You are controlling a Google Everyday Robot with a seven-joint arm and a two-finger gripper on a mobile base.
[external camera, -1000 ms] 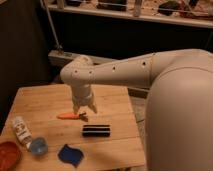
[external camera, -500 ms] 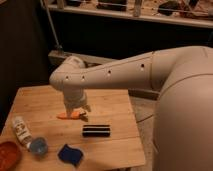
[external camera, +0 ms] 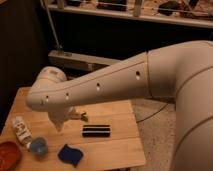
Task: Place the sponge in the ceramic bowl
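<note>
Swinging left, the arm (external camera: 115, 82) brought the tool (external camera: 62, 119) lower, fingers apart, I think. The sponge (external camera: 70, 154) lay on the worktop (external camera: 117, 146), not in the ceramic bowl (external camera: 7, 156). The cup (external camera: 37, 146) between them could get bumped on the way.

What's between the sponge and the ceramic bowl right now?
Camera view: a small light-blue cup stands between the sponge and the ceramic bowl. The gripper hangs farther back, behind cup and sponge.

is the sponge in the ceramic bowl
No, the sponge lies on the table apart from the ceramic bowl; the gripper hangs above the table.
</note>
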